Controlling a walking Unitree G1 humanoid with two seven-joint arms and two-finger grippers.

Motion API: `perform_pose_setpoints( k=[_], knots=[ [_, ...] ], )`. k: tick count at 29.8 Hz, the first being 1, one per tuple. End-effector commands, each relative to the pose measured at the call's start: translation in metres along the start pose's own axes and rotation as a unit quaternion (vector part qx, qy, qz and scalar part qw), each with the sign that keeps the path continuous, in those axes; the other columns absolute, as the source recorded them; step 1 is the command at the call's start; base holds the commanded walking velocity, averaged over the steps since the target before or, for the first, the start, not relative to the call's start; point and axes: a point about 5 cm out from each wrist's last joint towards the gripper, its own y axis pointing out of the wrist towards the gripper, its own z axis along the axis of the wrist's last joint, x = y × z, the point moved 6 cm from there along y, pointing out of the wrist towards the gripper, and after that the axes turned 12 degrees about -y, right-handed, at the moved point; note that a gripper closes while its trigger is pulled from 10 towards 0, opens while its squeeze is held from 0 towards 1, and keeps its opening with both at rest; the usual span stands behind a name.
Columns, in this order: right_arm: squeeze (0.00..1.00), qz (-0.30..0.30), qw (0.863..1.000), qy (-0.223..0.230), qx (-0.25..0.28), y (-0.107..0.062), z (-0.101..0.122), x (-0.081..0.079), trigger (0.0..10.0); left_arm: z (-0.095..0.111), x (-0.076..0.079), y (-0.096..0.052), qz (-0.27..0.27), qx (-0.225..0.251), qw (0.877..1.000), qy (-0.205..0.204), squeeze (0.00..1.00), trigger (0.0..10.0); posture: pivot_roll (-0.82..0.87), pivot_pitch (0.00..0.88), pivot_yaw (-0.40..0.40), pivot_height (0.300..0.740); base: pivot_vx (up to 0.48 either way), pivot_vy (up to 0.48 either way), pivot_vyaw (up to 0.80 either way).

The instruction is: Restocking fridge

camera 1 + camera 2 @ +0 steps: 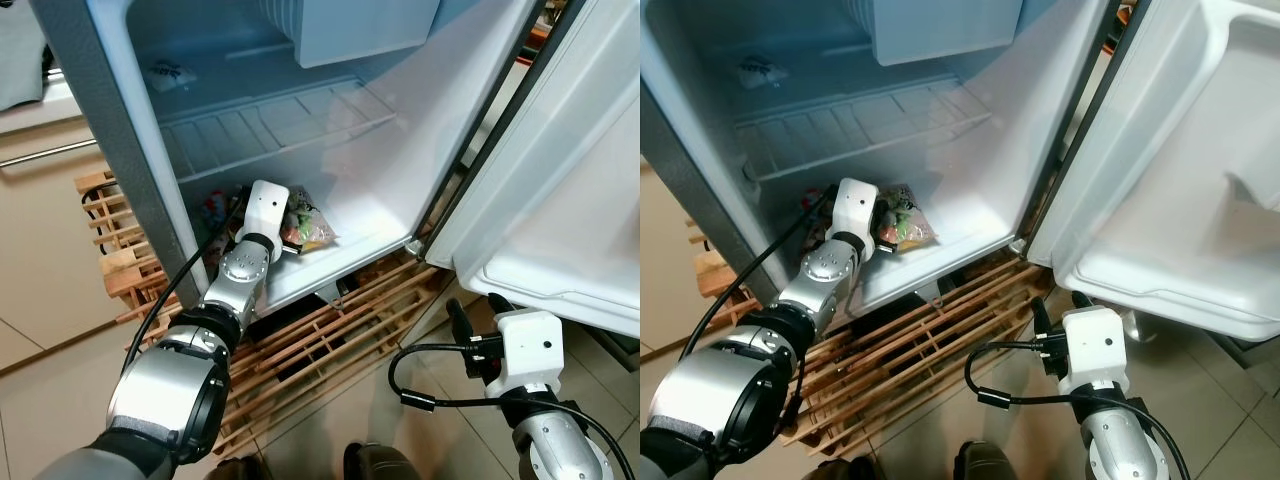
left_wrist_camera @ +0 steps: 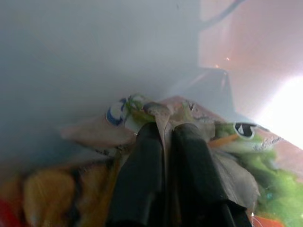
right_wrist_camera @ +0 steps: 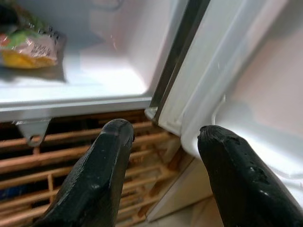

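Fridge: I see the fridge (image 1: pixel 330 170) standing open on a wooden slatted pallet (image 1: pixel 330 330), with its door (image 1: pixel 560 200) swung wide to the right of the cabinet.

Left hand: my left hand (image 2: pixel 165 137) reaches into the bottom compartment of the fridge; its two black fingers (image 2: pixel 142 175) are pressed together, pinching a fold of a food bag.

Food bag: the food bag (image 1: pixel 305 225) is a crinkled, colourful packet with green, yellow and orange print. It lies on the white floor of the fridge, under the wire shelf (image 1: pixel 270 125), roughly midway across the compartment.

Other packets: I make out more colourful packets (image 1: pixel 215 205) further left in the fridge, beside my left arm; I cannot tell what they are.

Upper shelf: a small pale packet (image 1: pixel 165 75) lies at the back left of the fridge, above the wire shelf.

Right hand: my right hand (image 3: pixel 163 142) hangs low outside the fridge, below the door's bottom edge and above the tiled floor (image 1: pixel 400 440). Its fingers (image 3: pixel 102 175) are spread apart with nothing between them, pointing toward the lower front corner of the fridge where cabinet and door meet.

Cable: a black cable (image 1: pixel 420 375) loops beside my right wrist.
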Motion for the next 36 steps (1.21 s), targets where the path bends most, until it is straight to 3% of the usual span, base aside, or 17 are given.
perform_pose_setpoints(
  k=[1,9,11,16,20,25,29,34,36],
  knots=[
    [0.00,0.000,1.000,-0.008,-0.008,-0.004,-0.001,0.001,10.0,0.018,-0.003,0.004,0.003,0.029,0.999,0.030,1.00,10.0,-0.36,0.170,-0.062,0.740,0.000,0.000,0.00],
    [0.00,0.006,1.000,-0.006,-0.009,0.005,-0.003,-0.002,10.0,0.025,0.030,0.006,-0.058,0.039,0.994,0.090,1.00,10.0,-0.31,0.153,-0.064,0.740,0.000,0.000,0.00],
    [0.00,0.004,1.000,-0.007,-0.009,0.006,-0.003,0.000,10.0,0.026,0.031,0.006,-0.059,0.040,0.993,0.095,1.00,10.0,-0.31,0.149,-0.064,0.740,0.000,0.000,0.00],
    [0.00,0.001,1.000,-0.007,-0.008,0.014,-0.005,0.003,10.0,0.014,0.032,0.009,-0.055,-0.004,0.979,0.196,1.00,10.0,-0.28,0.130,-0.059,0.740,0.000,0.000,0.00],
    [0.00,-0.003,1.000,-0.007,0.000,0.019,-0.001,0.002,10.0,0.022,0.031,0.011,-0.048,0.005,0.973,0.224,1.00,10.0,-0.27,0.122,-0.057,0.740,0.000,0.000,0.00],
    [0.00,-0.021,1.000,-0.011,0.007,0.024,0.001,0.011,10.0,0.049,0.032,0.015,-0.043,0.050,0.957,0.284,1.00,10.0,-0.27,0.115,-0.061,0.740,0.000,0.000,0.00],
    [0.00,-0.020,1.000,-0.013,0.009,0.027,0.002,0.011,10.0,0.040,0.029,0.014,-0.053,0.038,0.945,0.321,1.00,10.0,-0.24,0.107,-0.069,0.740,0.000,0.000,0.00],
    [0.00,-0.007,0.999,-0.017,0.027,0.034,0.010,0.007,10.0,0.027,0.031,0.010,-0.073,0.029,0.934,0.348,1.00,10.0,-0.23,0.105,-0.080,0.740,0.000,0.000,0.00],
    [0.00,-0.008,0.999,-0.017,0.030,0.037,0.011,0.008,10.0,0.024,0.028,0.008,-0.076,0.027,0.941,0.330,1.00,10.0,-0.21,0.090,-0.079,0.740,0.000,0.000,0.00]
  ],
)
